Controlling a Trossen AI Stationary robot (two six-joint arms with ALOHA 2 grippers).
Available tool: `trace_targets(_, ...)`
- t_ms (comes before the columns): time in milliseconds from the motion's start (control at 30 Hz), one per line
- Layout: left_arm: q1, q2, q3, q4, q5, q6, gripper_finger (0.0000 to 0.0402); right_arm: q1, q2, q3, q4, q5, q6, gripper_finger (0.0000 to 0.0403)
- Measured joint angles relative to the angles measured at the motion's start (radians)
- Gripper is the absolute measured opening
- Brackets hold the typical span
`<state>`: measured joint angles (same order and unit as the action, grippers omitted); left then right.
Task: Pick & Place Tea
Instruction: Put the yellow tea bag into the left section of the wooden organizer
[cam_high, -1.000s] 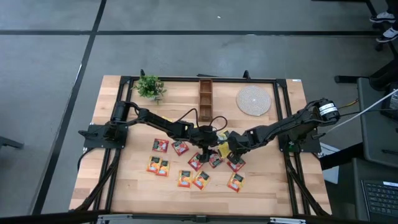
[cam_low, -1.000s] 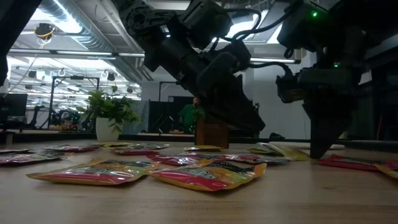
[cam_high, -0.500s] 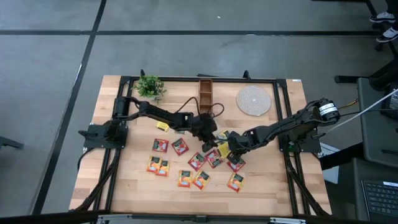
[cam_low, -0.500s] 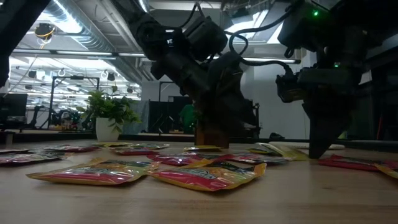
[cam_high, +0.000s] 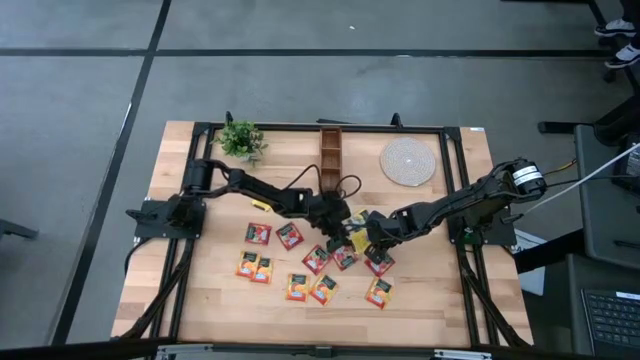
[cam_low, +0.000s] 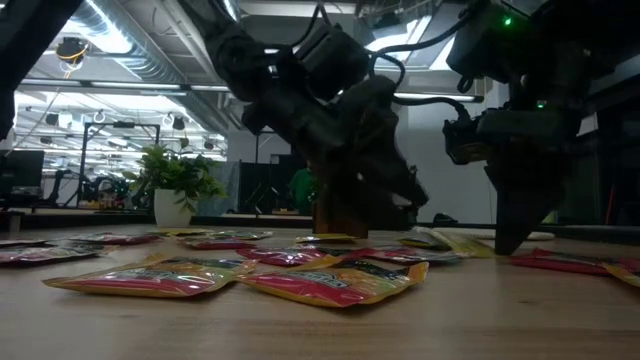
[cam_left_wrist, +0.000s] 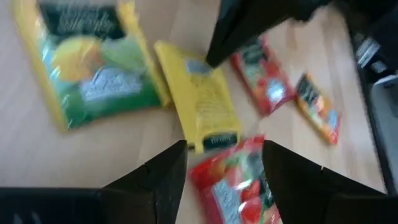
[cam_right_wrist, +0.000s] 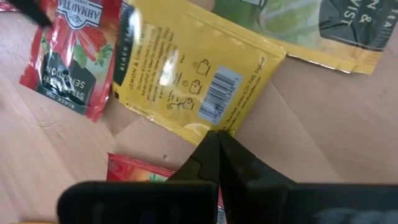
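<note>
Room, seen from above: grey floor (cam_high: 300, 80) crossed by dark seam lines. Light wooden table (cam_high: 215, 300) with a black frame along its edges. Potted plant (cam_high: 241, 139) near the far left corner; round woven mat (cam_high: 408, 161) toward the far right; narrow wooden tray (cam_high: 330, 152) at mid far edge. Low view: ceiling strip lights (cam_low: 110, 30), exposed ducting, a distant person in green (cam_low: 301, 186).

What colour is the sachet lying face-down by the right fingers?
Yellow sachet, barcode side up; the right wrist view shows it best.

Overhead looks straight down; low camera looks level across table (cam_low: 520, 320); wrists close above sachets (cam_right_wrist: 186, 74).
</note>
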<state>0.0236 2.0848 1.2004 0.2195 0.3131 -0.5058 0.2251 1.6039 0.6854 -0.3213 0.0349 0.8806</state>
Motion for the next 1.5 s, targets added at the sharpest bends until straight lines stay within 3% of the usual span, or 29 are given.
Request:
trace_targets(767, 0.003, 0.056, 0.0, 0.078, -0.016, -0.107, 0.0194, 0.0, 0.002, -0.002, 0.021, 0.018, 0.0, 0.0)
trace_targets(900, 0.003, 0.057, 0.0, 0.075, -0.001, -0.105, 0.0153, -0.001, 0.002, -0.002, 0.025, 0.022, 0.0, 0.0)
trace_targets(1100, 0.003, 0.057, 0.0, 0.075, 0.009, -0.061, 0.0019, 0.0, 0.003, -0.002, 0.026, 0.024, 0.0, 0.0)
trace_targets(1500, 0.003, 0.038, -0.003, 0.063, 0.011, -0.056, 0.0002, -0.001, -0.003, -0.002, 0.032, 0.024, -0.003, 0.0)
